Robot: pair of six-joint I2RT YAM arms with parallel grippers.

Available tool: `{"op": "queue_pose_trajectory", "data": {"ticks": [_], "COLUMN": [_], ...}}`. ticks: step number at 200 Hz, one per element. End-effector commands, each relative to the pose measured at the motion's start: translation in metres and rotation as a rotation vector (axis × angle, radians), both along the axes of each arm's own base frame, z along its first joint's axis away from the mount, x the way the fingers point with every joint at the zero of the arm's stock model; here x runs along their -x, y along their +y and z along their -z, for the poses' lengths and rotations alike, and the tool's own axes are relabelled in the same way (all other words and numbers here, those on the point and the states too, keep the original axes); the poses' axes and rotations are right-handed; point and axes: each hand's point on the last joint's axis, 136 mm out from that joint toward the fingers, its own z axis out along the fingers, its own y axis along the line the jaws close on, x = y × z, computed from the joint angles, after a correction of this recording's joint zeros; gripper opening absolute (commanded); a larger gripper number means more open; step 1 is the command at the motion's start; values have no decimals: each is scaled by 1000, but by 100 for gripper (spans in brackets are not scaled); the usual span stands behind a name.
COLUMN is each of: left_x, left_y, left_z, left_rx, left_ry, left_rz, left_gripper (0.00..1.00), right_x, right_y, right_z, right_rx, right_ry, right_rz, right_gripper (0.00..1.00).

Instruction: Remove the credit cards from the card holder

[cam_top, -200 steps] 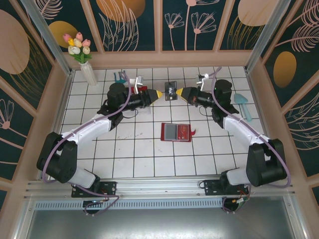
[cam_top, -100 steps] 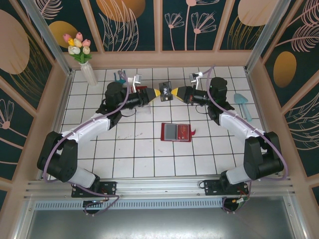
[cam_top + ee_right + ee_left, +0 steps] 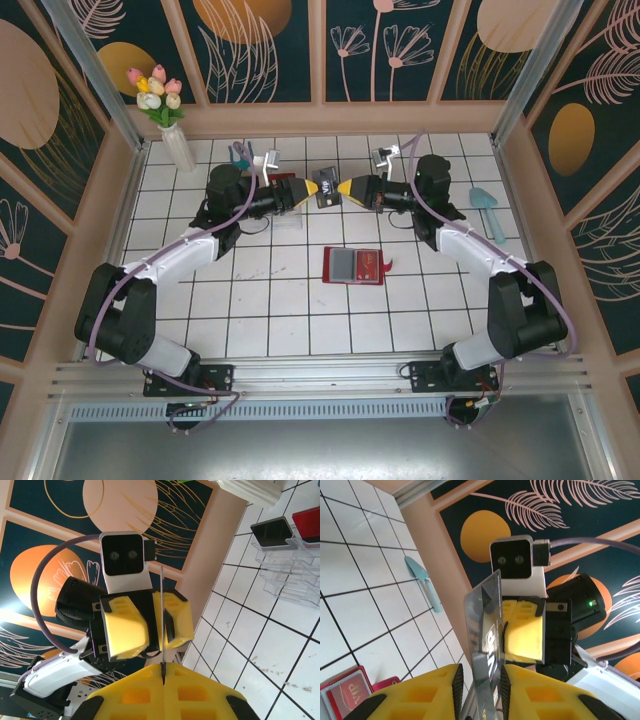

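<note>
The red card holder (image 3: pixel 355 266) lies open on the tiles at mid-table, grey pocket to its left; its corner (image 3: pixel 340 700) also shows in the left wrist view. Above the table's far middle hangs a dark credit card (image 3: pixel 325 192) with my right gripper (image 3: pixel 343 189) shut on its right edge. In the right wrist view the card (image 3: pixel 163 620) is edge-on, pinched in my right gripper (image 3: pixel 163 672). My left gripper (image 3: pixel 315 188) faces it from the left. In the left wrist view its jaws (image 3: pixel 479 687) stand slightly apart around the card (image 3: pixel 487 625), open.
A white vase of tulips (image 3: pixel 178 148) stands at the back left. A teal scoop (image 3: pixel 488 210) lies at the right wall. A clear plastic stand (image 3: pixel 285 575) with black and red trays sits behind the left gripper. Wooden walls close in the tiled floor.
The right gripper has carried the card leftward to meet the left gripper. The left jaws have narrowed around the card's free end.
</note>
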Motion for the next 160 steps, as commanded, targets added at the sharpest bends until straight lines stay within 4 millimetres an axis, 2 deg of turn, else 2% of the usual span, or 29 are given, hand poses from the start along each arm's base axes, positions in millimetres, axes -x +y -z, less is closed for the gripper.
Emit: {"op": "queue_pose_trajectory", "data": {"ticks": [1, 42, 94, 160], "left_x": [8, 14, 11, 8], "left_y": [-3, -2, -4, -5], "left_z": [0, 9, 1, 5], "left_rx": [23, 9, 28, 22], "left_ry": [-19, -3, -25, -19], "left_rz": [54, 66, 74, 74], "left_gripper": [28, 26, 24, 19], "right_x": [2, -1, 2, 4], "right_y": [6, 7, 10, 13], "right_z": [-20, -17, -15, -11], "right_rx": [-30, -28, -26, -24], "right_ry": [-77, -73, -72, -69], "right_rz": [-39, -42, -62, -78], "right_gripper": [0, 0, 0, 0]}}
